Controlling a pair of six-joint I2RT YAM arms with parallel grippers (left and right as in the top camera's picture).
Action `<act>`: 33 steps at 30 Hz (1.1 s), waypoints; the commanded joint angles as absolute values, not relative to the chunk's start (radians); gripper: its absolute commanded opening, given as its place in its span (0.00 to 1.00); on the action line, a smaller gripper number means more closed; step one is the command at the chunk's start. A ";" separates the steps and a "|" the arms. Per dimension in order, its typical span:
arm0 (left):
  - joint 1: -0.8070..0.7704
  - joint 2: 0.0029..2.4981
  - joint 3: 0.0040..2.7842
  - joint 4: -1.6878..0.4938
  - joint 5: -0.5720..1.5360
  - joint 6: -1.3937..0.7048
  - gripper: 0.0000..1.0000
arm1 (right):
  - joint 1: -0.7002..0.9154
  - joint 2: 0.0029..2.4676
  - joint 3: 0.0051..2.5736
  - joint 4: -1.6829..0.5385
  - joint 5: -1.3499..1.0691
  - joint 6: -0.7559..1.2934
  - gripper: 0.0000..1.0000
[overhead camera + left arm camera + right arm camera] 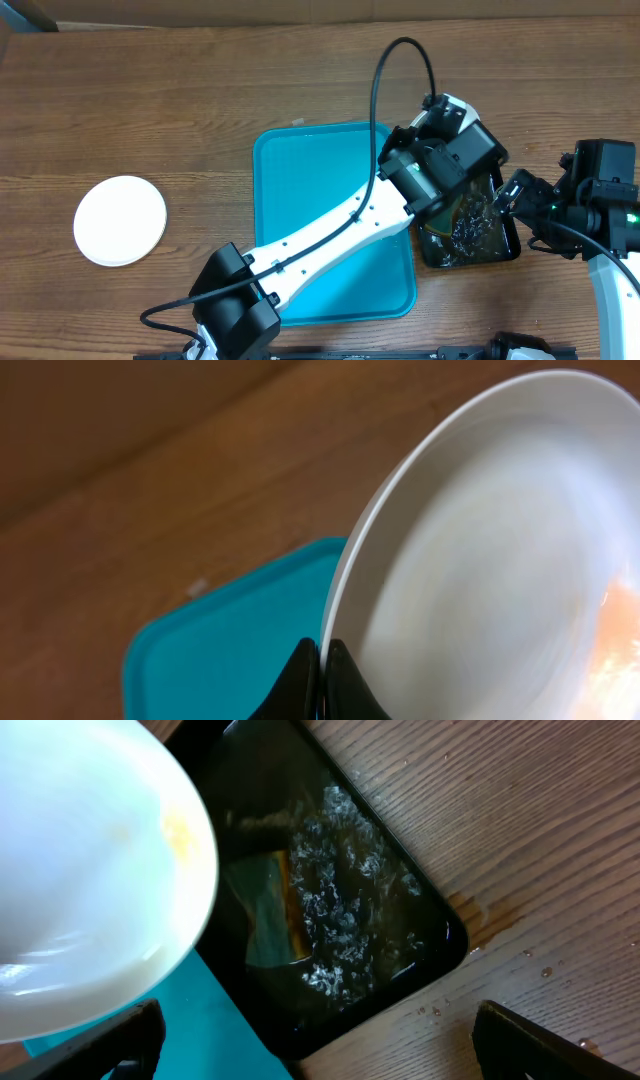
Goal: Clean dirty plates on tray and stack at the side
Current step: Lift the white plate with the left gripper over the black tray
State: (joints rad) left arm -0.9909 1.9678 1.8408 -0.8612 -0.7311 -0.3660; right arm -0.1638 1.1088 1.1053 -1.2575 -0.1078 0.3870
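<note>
My left gripper is shut on the rim of a white plate and holds it tilted over the black tray. The plate bears a faint orange smear. It also shows in the right wrist view at the upper left. In the overhead view my left gripper hides this plate. My right gripper is open and empty, held well above the table; overhead it is at the black tray's right edge. A second white plate lies on the table at the far left. The turquoise tray has no plates on it.
A glossy black tray holds foamy water and a green-yellow sponge, right next to the turquoise tray. Water drops lie on the wood by its corner. The left arm spans the turquoise tray diagonally.
</note>
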 commanded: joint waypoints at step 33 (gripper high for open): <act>-1.061 1.969 1.868 -0.701 -1.001 -0.036 0.04 | -0.171 1.100 1.121 -1.266 -0.114 0.376 1.00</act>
